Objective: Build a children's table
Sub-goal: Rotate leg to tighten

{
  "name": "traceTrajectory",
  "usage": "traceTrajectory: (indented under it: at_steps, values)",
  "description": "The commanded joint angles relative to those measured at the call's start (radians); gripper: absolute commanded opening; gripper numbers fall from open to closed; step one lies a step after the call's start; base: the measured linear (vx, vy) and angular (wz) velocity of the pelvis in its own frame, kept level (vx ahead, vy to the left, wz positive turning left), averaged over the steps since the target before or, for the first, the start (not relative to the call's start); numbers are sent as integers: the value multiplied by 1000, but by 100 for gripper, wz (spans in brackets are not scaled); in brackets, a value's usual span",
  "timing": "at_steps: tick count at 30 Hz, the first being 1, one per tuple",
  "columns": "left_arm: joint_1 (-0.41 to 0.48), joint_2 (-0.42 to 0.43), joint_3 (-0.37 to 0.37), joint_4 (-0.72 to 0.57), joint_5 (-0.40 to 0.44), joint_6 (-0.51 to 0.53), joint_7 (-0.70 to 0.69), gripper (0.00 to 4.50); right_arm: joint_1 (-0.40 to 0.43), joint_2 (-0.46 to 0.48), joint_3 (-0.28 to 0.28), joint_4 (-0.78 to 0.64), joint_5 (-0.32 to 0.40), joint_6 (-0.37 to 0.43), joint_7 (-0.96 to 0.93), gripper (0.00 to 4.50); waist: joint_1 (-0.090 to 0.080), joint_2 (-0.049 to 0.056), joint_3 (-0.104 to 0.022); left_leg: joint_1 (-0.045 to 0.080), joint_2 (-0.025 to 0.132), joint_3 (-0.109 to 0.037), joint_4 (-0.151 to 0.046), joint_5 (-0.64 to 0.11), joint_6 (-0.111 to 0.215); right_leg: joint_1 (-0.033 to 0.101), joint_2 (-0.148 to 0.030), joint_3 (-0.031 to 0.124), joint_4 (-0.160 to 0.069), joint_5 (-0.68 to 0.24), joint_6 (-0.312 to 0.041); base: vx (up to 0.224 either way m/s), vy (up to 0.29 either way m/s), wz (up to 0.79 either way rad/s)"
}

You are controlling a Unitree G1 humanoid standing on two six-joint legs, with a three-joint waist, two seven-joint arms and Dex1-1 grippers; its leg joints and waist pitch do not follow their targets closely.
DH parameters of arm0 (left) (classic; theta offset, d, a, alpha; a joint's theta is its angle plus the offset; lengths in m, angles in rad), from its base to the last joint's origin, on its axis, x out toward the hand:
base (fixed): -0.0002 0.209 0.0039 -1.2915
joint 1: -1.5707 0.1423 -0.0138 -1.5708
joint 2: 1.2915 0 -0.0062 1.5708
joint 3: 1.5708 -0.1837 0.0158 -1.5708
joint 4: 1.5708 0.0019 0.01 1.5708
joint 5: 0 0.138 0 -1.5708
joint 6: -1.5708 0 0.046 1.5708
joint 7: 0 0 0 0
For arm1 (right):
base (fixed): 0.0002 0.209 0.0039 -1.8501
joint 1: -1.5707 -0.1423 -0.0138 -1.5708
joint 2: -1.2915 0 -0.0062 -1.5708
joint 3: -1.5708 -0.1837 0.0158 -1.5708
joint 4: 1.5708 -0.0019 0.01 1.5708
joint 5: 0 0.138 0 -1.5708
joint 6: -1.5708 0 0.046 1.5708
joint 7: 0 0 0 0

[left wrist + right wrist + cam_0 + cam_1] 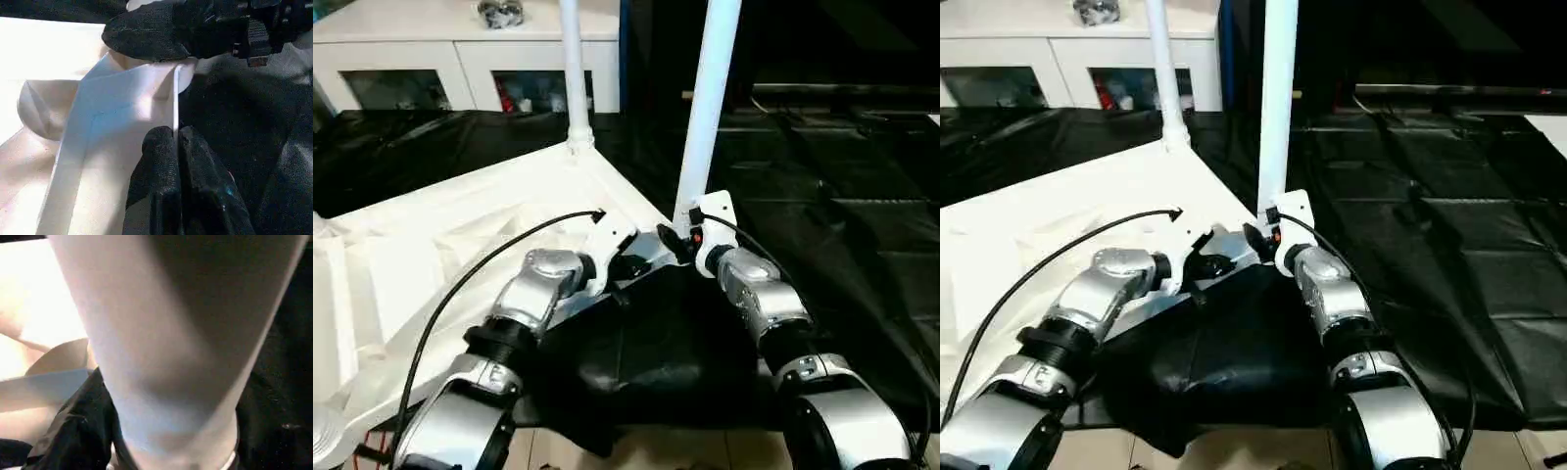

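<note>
The white tabletop (460,235) lies upside down, ribbed underside up, on black sheeting. One white leg (574,69) stands upright in the far corner socket. A second leg (709,108) stands at the near corner, and my right gripper (681,241) is shut around its lower end; the right wrist view looks straight onto this leg (166,347). My left gripper (175,136) is shut on the tabletop's thin rim (171,93) just beside that corner. In the left wrist view, a black finger of the right gripper (146,34) shows past the rim.
A white cabinet (460,59) with glass doors stands at the back left. Black sheeting (842,196) (656,352) covers the table to the right and bunches up under my forearms. A black cable (489,262) arcs over my left forearm.
</note>
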Motion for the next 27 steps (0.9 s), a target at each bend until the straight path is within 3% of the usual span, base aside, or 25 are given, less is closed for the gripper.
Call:
traceTrajectory:
  at_steps: [1, 6, 12, 17, 18, 21, 27]
  values:
    - [-1, -24, -42, -44, -32, -40, -64, 0, -4, 52, 84, 36, -13, -26, 89, 360, 5, -4, -66, 1, 14, 1, -57, -134, 75, 63, -73, 43, -72, -123, -239, 0, 0, 0]
    - [31, 31, -74, -85, -46, -66, -193, 0, 54, -18, 163, -78, -13, -100, 351, 375, 7, 0, -65, 1, 17, 1, -56, -136, 92, 65, -71, 44, -68, -87, -251, 0, 0, 0]
    - [55, 89, -96, -129, -63, -74, -321, 0, 134, -117, 226, -230, 30, -78, 608, 375, 22, -1, -62, 6, 24, 4, -57, -160, 104, 60, -69, 43, -69, -102, -256, 0, 0, 0]
    - [73, 150, -119, -170, -88, -68, -452, 0, 182, -211, 250, -328, 81, -36, 806, 375, 34, 1, -61, 10, 24, 3, -59, -193, 84, 58, -69, 44, -74, -167, -243, 0, 0, 0]
    - [77, 161, -124, -183, -94, -64, -482, 0, 195, -232, 259, -358, 89, -17, 846, 344, 36, 0, -60, 9, 24, 3, -60, -189, 86, 58, -69, 44, -74, -165, -241, 0, 0, 0]
    - [80, 171, -126, -189, -95, -63, -499, 0, 212, -255, 273, -402, 93, 14, 882, 331, 41, 1, -63, 7, 24, 2, -58, -159, 89, 59, -67, 43, -69, -123, -243, 0, 0, 0]
    - [81, 173, -127, -196, -92, -57, -509, 0, 223, -255, 272, -437, 105, 53, 896, 278, 44, 1, -62, 7, 22, 1, -60, -171, 72, 58, -69, 43, -75, -177, -224, 0, 0, 0]
